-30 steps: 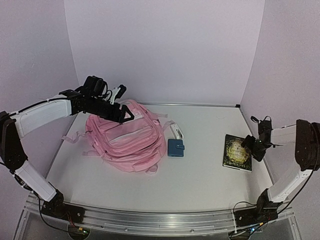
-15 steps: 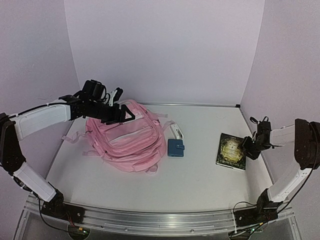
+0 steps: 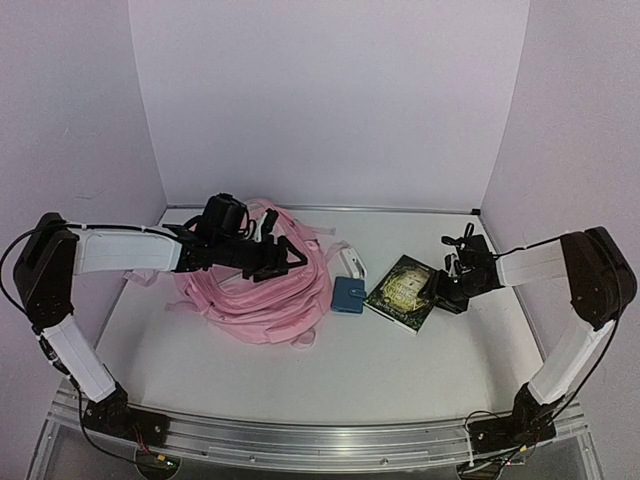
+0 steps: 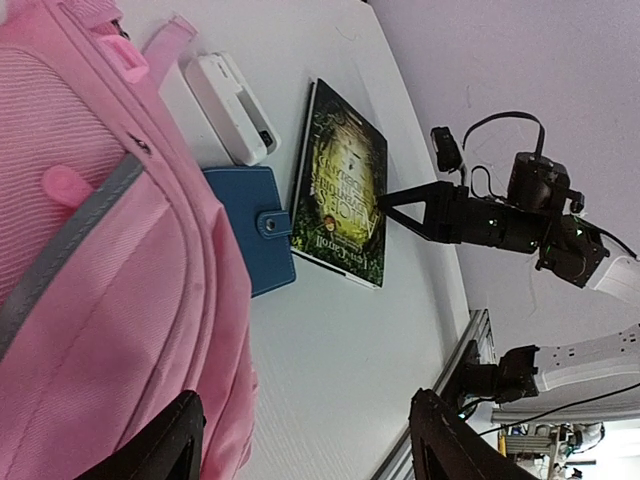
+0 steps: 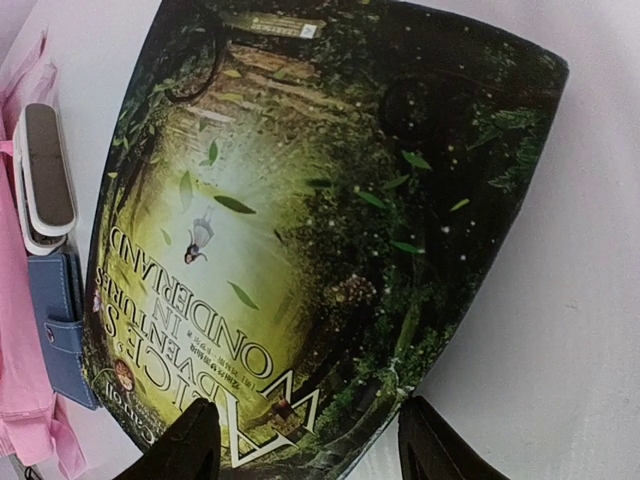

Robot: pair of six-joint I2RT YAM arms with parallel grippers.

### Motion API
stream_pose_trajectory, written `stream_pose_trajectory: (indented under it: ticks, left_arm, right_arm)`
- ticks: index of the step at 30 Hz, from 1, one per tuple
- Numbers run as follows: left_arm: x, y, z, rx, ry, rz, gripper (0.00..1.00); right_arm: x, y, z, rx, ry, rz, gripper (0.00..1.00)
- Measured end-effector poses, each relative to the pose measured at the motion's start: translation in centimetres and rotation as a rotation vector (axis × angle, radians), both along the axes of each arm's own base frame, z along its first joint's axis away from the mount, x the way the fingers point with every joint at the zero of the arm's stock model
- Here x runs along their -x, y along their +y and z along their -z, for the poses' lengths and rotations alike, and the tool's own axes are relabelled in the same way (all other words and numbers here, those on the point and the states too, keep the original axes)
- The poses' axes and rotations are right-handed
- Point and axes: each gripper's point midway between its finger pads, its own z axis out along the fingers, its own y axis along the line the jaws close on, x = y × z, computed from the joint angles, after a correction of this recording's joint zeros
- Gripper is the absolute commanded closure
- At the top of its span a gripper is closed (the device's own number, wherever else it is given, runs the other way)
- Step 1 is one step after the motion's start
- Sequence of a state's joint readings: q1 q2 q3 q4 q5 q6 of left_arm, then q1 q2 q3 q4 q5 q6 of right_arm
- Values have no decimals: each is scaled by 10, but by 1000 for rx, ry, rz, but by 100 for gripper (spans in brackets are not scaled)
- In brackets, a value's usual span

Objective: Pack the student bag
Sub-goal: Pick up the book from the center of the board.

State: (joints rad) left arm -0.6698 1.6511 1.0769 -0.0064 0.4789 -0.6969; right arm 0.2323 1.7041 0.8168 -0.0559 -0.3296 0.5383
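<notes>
Sagging soft pink student bag (image 3: 258,302)

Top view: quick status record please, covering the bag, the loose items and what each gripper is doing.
bag: pink backpack, lying on the left half of the table
wallet: blue wallet, against the backpack's right side
white case: white case, just behind the wallet
book: book, dark green cover, face up, right of the wallet
left gripper: left gripper, open, above the backpack, holding nothing
right gripper: right gripper, fingers apart at the book's corner; grip unclear
</notes>
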Motion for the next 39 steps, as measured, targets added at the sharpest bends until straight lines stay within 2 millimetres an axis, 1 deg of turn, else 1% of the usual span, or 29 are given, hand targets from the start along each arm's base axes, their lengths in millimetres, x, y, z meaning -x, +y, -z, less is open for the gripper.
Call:
stream_pose_trajectory:
  ticks: [2,4,9,13,17,21,23,26,30,35,39]
  left_arm:
    - [-1,-15,6,13,11,20,31]
    - [-4,-27,11,33,23,33,31]
    - [-18,-55,25,78,43,62,37]
    - [-26,-78,31,112,49,91,40]
    - [-22,-95,41,138,63,120,42]
    - [-14,-107,53,145,90,147,47]
    - [-12,-115,57,147,94,159,48]
    - [-10,-126,61,150,89,175,50]
    - [-5,-140,64,166,76,197,50]
    - [1,-148,70,183,84,207,50]
    - [1,-150,73,189,96,203,51]
  right_arm:
    - [-3,5,-1,3,-6,2,32]
    - [-4,5,-1,11,-9,17,29]
    - [-10,-1,-3,47,-22,59,25]
    - [-18,-9,-4,81,-31,90,23]
    - [-34,-15,-2,106,-46,112,22]
    - [-52,-14,-3,116,-82,97,21]
    - [-61,-10,-3,110,-109,69,21]
    - [-73,1,-6,80,-145,9,21]
    - [-81,19,-8,30,-174,-76,21]
    - [-82,40,-8,-8,-202,-153,22]
    - [-76,57,-8,-36,-209,-200,23]
